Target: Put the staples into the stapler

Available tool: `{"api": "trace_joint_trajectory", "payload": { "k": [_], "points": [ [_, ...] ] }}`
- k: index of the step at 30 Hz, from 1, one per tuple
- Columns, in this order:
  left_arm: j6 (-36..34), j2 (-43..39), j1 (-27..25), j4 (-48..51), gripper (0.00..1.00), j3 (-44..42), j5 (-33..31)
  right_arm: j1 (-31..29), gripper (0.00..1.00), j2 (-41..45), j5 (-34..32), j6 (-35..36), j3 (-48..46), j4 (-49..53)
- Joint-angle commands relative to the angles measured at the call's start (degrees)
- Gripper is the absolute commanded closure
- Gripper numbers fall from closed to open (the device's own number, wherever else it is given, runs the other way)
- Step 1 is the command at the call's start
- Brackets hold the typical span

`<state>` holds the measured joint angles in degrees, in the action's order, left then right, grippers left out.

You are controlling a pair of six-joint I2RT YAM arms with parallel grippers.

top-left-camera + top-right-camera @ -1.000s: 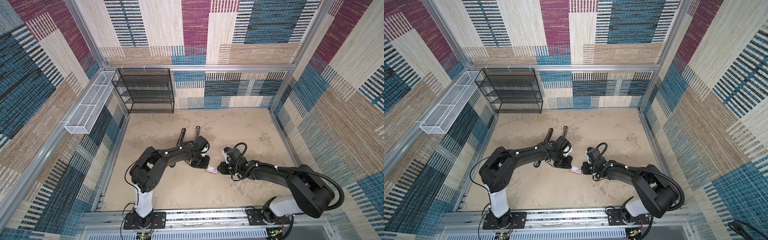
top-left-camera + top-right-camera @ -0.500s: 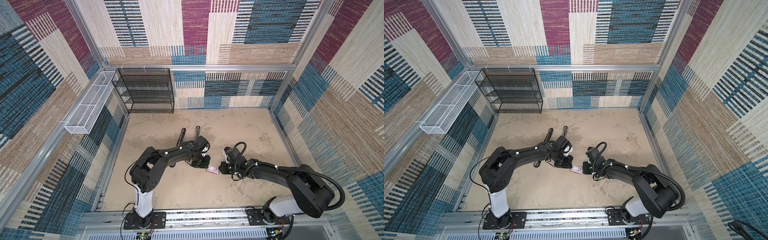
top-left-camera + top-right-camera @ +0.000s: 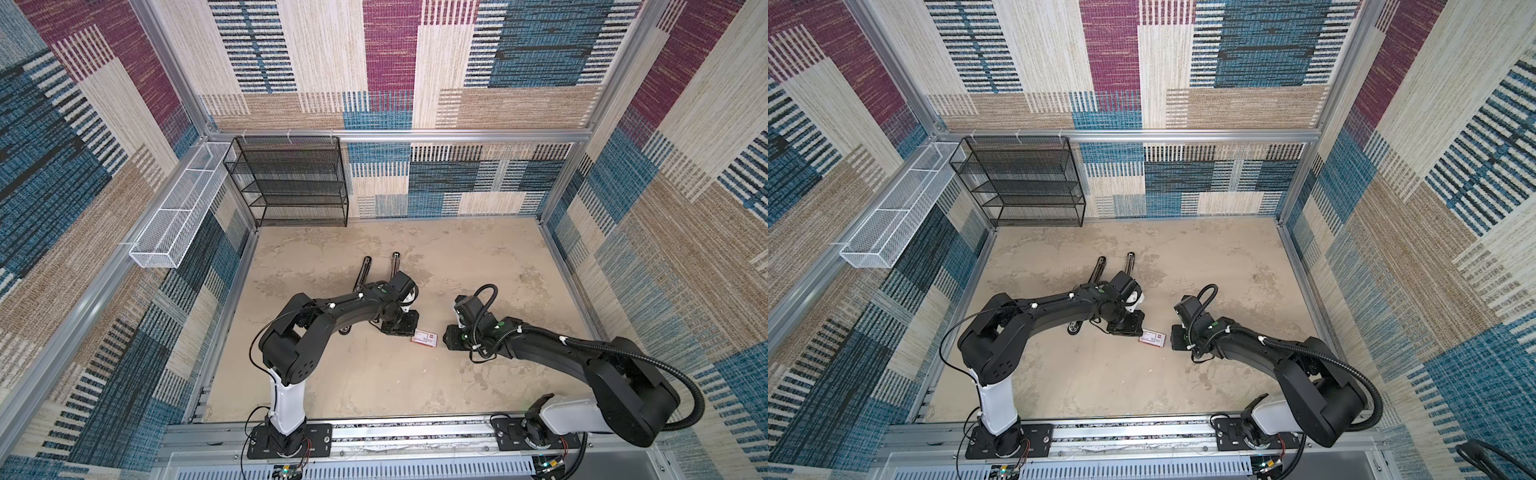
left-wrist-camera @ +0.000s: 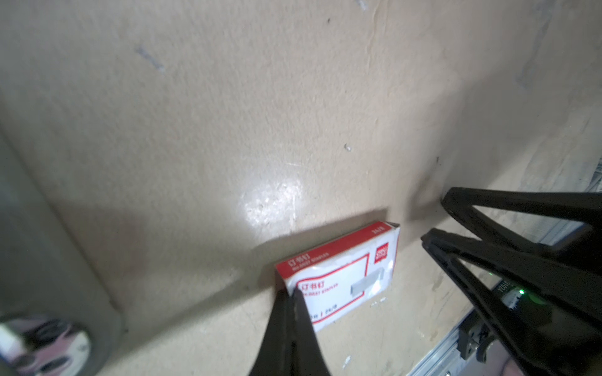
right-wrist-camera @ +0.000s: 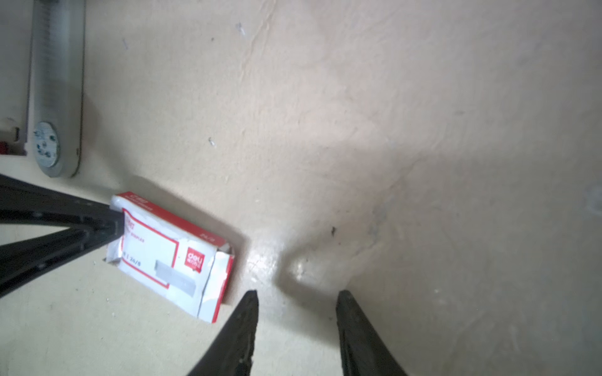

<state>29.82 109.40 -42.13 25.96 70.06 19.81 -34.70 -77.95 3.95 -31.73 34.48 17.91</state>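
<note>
L gripper (image 4: 290,294): shut, was pressed on box (image 3: 424,337), its 9 o'clock.
R gripper (image 5: 297,294): was spread, empty, 3 o'clock.
Tip: flap (image 5: 218,286) best nipped square.

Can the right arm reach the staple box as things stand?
Probably yes: the right gripper stands open beside the staple box, at its flap end, bare table between; the left gripper touches only the far end.
</note>
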Motion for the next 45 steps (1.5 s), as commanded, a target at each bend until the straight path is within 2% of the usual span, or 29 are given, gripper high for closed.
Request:
{"api": "trace_joint_trajectory", "payload": {
  "k": [1,16,20,24,30,45],
  "points": [
    [-0.12,-0.17,-0.06,0.10,1.00,-0.24,0.14,-0.27,0.56,0.25,3.29,-1.23,0.41,-0.03],
    [-0.03,-0.07,-0.06,-0.05,1.00,-0.36,0.35,-2.47,0.55,-3.55,4.06,-3.30,0.63,-4.54],
    [-0.03,-0.07,-0.01,0.05,1.00,-0.28,0.49,-3.13,0.60,-6.85,1.75,-2.30,2.34,-1.48],
    [-0.07,-0.16,-0.06,-0.10,1.00,-0.35,0.38,-3.70,0.71,-8.77,-0.57,-1.65,2.96,1.75],
    [-0.03,-0.24,0.07,0.01,1.00,-0.38,0.31,-3.80,0.76,-8.56,-3.07,-1.67,2.76,5.16],
    [0.06,-0.08,0.25,-0.19,1.00,-0.53,0.40,-3.80,0.77,-4.05,-5.88,-3.96,1.81,7.49]
  ]
}}
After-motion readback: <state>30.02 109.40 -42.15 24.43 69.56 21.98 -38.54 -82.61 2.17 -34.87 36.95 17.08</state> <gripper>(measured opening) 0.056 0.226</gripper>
